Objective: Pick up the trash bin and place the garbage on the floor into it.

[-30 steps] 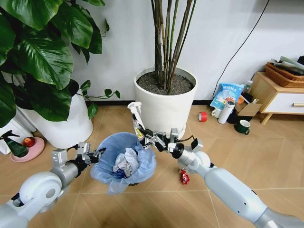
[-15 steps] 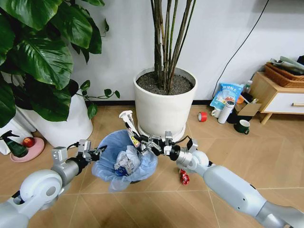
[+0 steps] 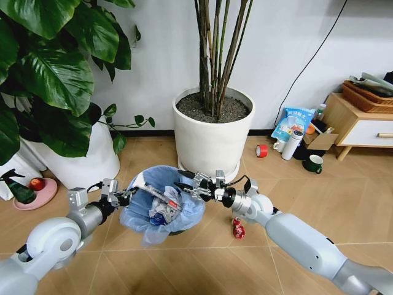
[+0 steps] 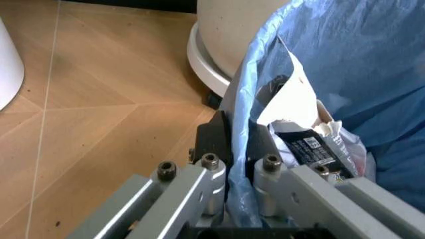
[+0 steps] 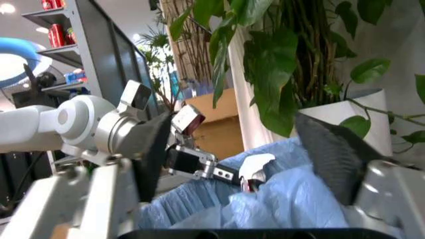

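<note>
A white wall (image 3: 295, 37) fills the upper frame, two white plant pots (image 3: 214, 132) stand below, and a wooden cabinet (image 3: 359, 123) sits far right.

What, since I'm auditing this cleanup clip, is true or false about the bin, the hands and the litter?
1. The left hand clamps the rim of the trash bin. True.
2. The right hand holds a wrapper. False: its fingers are spread and empty, by the bin's rim.
3. The red wrapper lies inside the bin. False: it lies on the floor, under the right arm.
4. Litter is already in the bin. True.
</note>
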